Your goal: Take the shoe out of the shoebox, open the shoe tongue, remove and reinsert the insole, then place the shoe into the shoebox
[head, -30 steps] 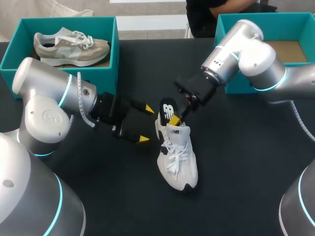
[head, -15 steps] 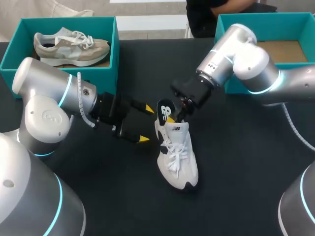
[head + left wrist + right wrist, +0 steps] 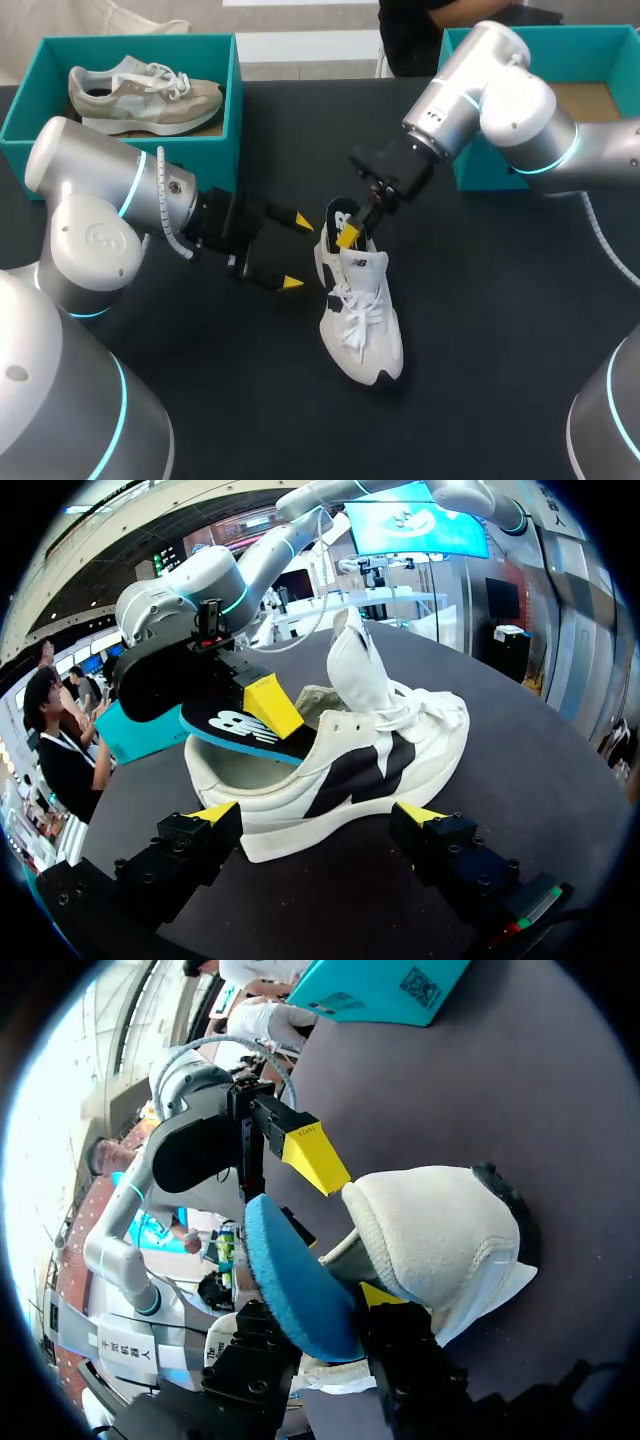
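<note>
Mostly white shoe (image 3: 362, 320), black side panel — insole (image 3: 338, 212) blue-bottomed.

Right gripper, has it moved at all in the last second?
Yes, slightly. The right gripper, partly open at the insole, has shifted a little sideways, still at the heel of the shoe.
</note>
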Action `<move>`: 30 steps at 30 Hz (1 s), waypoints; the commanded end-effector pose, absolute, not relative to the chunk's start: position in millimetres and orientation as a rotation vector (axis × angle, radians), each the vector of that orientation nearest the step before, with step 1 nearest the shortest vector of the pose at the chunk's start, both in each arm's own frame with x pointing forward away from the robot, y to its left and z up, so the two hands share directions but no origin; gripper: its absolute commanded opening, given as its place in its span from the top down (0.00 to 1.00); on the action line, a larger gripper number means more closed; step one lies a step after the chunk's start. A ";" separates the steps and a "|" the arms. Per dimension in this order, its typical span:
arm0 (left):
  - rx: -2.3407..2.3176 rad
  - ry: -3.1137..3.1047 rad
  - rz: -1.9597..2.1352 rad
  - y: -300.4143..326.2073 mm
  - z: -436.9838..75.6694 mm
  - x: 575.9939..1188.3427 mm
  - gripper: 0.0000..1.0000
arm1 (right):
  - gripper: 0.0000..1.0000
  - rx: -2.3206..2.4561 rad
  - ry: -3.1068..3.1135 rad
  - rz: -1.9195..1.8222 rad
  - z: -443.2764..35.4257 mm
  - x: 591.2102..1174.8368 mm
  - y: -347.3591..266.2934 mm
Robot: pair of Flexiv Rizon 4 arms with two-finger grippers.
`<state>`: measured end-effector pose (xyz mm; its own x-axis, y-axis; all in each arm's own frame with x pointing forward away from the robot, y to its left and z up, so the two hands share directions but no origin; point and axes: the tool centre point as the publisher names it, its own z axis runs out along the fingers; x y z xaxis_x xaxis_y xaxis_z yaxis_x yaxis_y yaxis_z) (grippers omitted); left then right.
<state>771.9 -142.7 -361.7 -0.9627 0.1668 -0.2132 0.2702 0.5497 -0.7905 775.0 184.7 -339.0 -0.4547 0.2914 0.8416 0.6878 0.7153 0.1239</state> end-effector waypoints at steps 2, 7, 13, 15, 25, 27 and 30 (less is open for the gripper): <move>0.379 2.667 -1.388 -143.0 -361.8 772.3 0.00 | 0.81 -0.725 -2.045 -0.555 -339.6 782.2 188.7; 0.379 2.667 -1.388 -143.0 -361.8 772.3 0.00 | 1.00 -0.730 -2.008 -0.522 -345.5 773.4 190.1; 0.379 2.667 -1.388 -143.0 -361.8 772.3 0.00 | 1.00 -0.750 -1.954 -0.487 -354.0 753.7 190.8; 0.379 2.667 -1.388 -143.0 -361.8 772.3 0.00 | 1.00 -0.763 -1.944 -0.491 -355.4 748.2 190.0; 0.379 2.667 -1.388 -143.0 -361.8 772.3 0.00 | 0.71 -0.791 -1.971 -0.482 -348.3 750.6 187.3; 0.379 2.667 -1.388 -143.0 -361.8 772.3 0.00 | 0.70 -0.798 -1.989 -0.486 -344.1 752.1 187.2; 0.379 2.667 -1.388 -143.0 -361.8 772.3 0.00 | 0.70 -0.808 -2.012 -0.494 -338.0 754.1 186.5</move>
